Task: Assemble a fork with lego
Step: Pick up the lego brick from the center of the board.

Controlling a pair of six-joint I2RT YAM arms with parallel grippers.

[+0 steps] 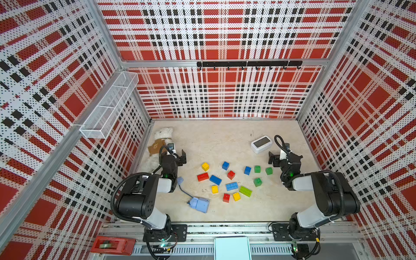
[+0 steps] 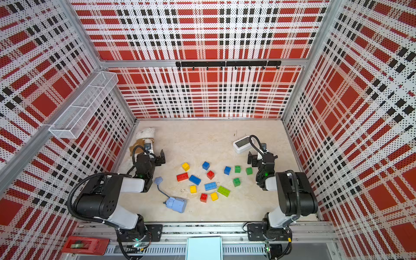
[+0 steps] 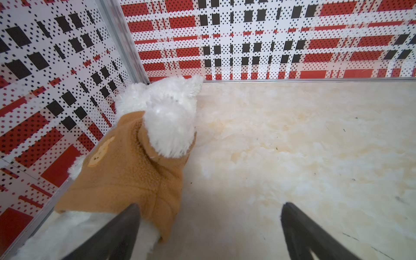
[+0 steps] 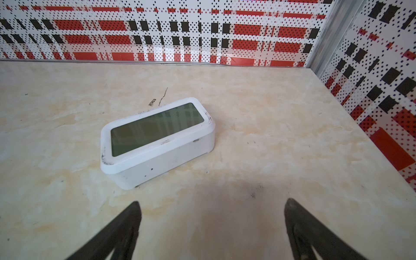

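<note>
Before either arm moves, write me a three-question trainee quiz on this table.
1. True or false: the left gripper holds a brick.
2. Which of these lies nearest the right gripper? A white clock, B plush toy, C pale-blue box.
3. How many yellow bricks lie on the table?
Key: 1 false, its jaws are open and empty; 2 A; 3 three.

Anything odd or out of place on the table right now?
Three non-lego items: a plush toy lying in the far left corner, a white clock lying face-up, and a pale-blue corded box beside the loose bricks.
</note>
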